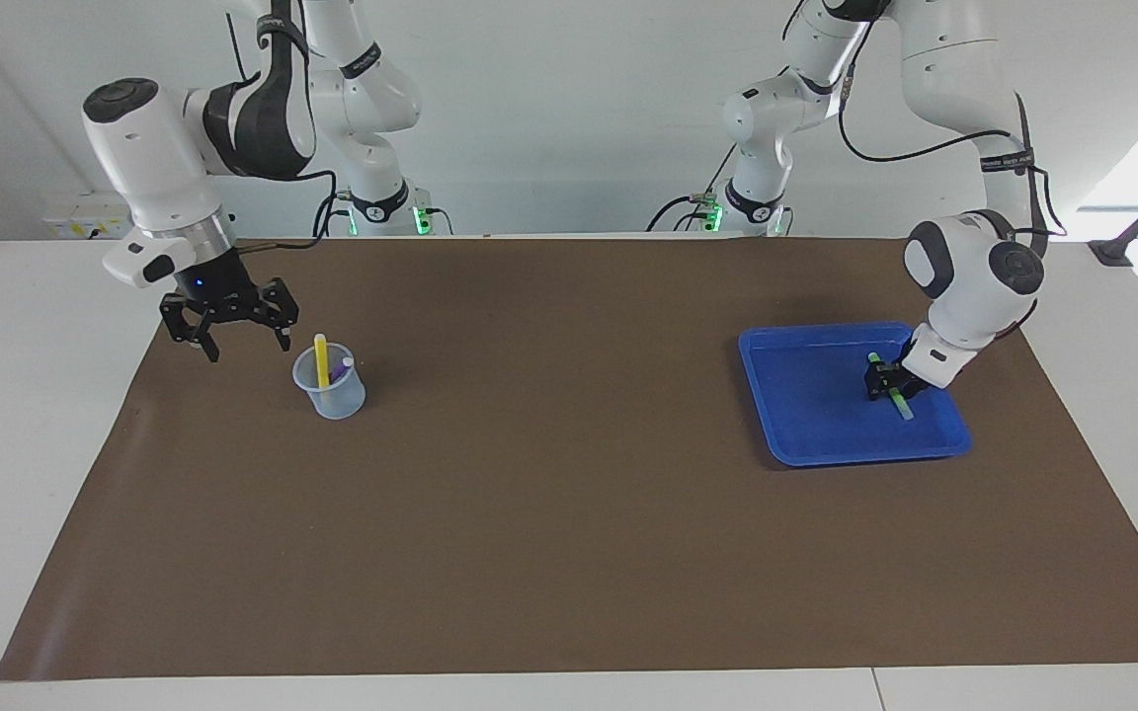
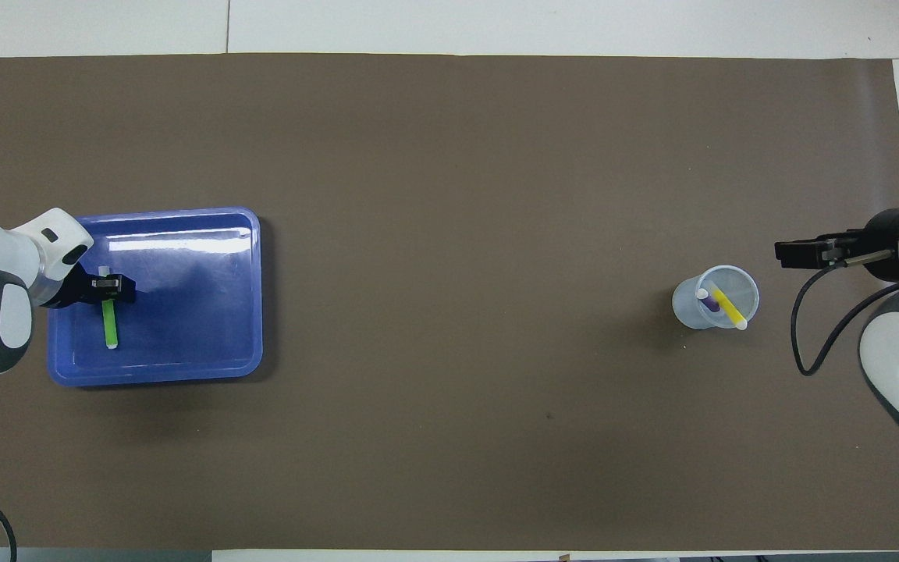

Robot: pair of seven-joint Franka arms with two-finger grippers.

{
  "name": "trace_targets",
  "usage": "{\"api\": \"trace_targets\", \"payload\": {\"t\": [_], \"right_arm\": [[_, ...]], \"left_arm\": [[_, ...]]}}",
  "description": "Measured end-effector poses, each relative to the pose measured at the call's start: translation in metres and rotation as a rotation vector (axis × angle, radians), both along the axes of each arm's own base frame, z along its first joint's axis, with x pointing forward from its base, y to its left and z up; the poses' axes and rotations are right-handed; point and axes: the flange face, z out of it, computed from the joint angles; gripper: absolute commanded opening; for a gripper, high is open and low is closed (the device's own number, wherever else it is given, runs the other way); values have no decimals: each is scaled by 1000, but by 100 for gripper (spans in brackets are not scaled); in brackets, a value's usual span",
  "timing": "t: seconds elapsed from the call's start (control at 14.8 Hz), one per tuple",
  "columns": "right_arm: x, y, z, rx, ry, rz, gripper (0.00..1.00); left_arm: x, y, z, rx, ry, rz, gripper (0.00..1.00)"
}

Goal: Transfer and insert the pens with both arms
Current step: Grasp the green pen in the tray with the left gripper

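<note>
Facing view: left pincer [image 1: 887, 380] was down in the blue tray [image 1: 796, 434], straddling the green pen [image 1: 897, 399]; couldn't tell if it gripped. Right pincer [image 1: 245, 341] hung spread wide beside the cup [image 1: 329, 387].

Overhead: yellow pen [image 2: 729, 306] and purple pen [image 2: 708, 300] sat in the cup, green pen lay flat in the tray

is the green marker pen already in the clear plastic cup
No, the green marker pen lies in the blue plastic tray, not the clear plastic cup.
</note>
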Motion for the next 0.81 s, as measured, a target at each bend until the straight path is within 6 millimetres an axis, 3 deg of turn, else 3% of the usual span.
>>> {"api": "trace_targets", "payload": {"t": [0.2, 0.41, 0.54, 0.81], "right_arm": [[10, 0, 42, 12, 57, -69, 100], [25, -2, 79, -22, 98, -102, 100], [30, 1, 92, -30, 119, -129, 100], [27, 19, 97, -29, 159, -159, 100]], "left_arm": [[1, -1, 2, 1, -4, -5, 32], [2, -1, 3, 17, -6, -22, 0], [3, -1, 4, 20, -7, -25, 0], [3, -1, 4, 22, -7, -26, 0]]}}
